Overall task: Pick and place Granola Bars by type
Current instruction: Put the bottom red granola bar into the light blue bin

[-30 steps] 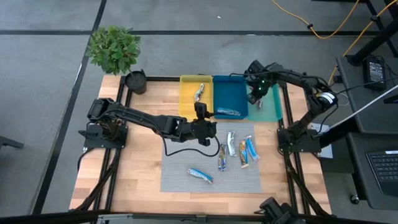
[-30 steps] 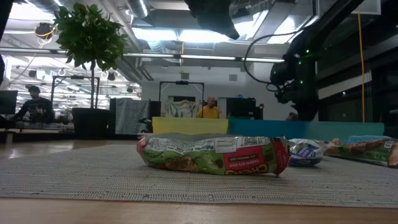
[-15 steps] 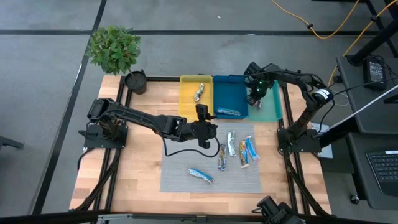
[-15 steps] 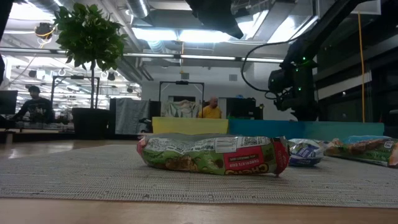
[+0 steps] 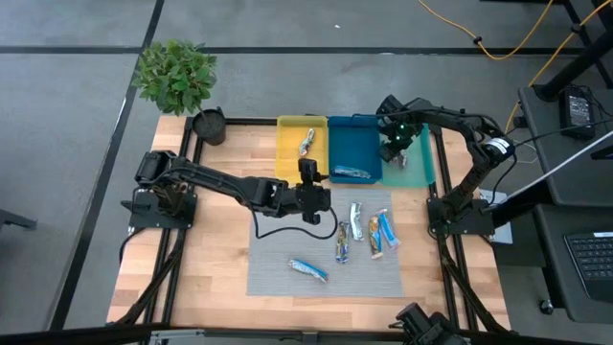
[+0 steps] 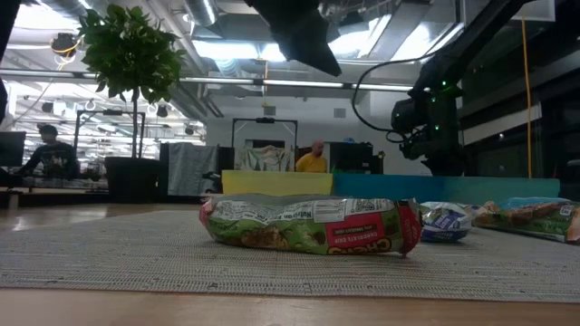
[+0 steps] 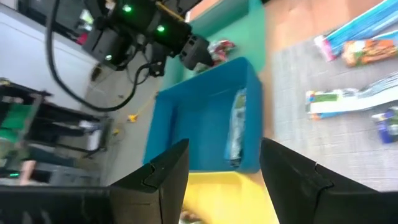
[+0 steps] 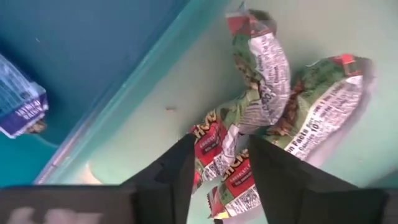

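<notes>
The right gripper (image 5: 393, 150) is hovering over the green tray (image 5: 418, 168), its fingers apart above two red-green Chewy granola bars (image 8: 261, 124) lying there; the left gripper (image 5: 308, 172), fingers apart and holding nothing, is hanging beside the blue tray (image 5: 352, 144); five granola bars (image 5: 364, 230) are lying on the grey mat (image 5: 278, 264).

Evenly and softly lit from overhead in the high view, with only faint shadows beneath the arms on the grey mat (image 5: 326, 244). Backlit in the low view by bright ceiling strip lights (image 6: 227, 45) glaring above the plant (image 6: 131, 54); room behind the yellow tray (image 6: 276, 183) soft, nearest bar (image 6: 308, 226) sharp. Motion-smeared in the left wrist view around the blue tray (image 7: 186, 130). Glossy glints on the wrappers (image 8: 261, 130) in the right wrist view.
</notes>
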### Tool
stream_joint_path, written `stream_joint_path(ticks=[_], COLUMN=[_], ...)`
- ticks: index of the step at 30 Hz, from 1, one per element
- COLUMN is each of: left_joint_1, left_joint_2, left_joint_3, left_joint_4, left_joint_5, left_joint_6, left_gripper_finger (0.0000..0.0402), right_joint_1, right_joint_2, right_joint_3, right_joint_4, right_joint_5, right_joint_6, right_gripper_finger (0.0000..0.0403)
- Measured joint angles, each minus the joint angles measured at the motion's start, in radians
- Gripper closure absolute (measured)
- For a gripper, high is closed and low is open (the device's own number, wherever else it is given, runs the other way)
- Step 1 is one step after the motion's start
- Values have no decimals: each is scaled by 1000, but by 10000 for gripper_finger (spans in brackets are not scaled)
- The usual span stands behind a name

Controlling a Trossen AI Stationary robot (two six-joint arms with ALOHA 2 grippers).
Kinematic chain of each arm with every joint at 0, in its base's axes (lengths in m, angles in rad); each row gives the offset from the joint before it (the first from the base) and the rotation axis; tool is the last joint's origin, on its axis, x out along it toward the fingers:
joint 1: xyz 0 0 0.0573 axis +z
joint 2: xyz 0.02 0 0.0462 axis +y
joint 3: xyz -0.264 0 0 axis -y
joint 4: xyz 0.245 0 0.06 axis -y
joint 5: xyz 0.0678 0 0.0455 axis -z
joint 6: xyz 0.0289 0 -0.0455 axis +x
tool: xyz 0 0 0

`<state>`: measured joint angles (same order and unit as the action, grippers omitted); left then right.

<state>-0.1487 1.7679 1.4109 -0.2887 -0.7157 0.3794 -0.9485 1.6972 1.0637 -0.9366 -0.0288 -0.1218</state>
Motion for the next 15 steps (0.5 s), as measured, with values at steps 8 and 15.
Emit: stream_joint_path(ticks=[8,15], left_joint_1=[-5,-7], left_joint_2=[-4,-4], left_joint_3=[0,0], left_joint_4=[-33,-108], left_joint_5=[-10,9], left_joint_6=[-23,-29], left_gripper_finger=[217,217], right_joint_1=[15,55], right_joint_2=[-160,-399], right_joint_3=[0,0], right_joint_4=[5,2], right_joint_5=[118,140], right_joint_6=[42,65], right_gripper_finger=[223,232])
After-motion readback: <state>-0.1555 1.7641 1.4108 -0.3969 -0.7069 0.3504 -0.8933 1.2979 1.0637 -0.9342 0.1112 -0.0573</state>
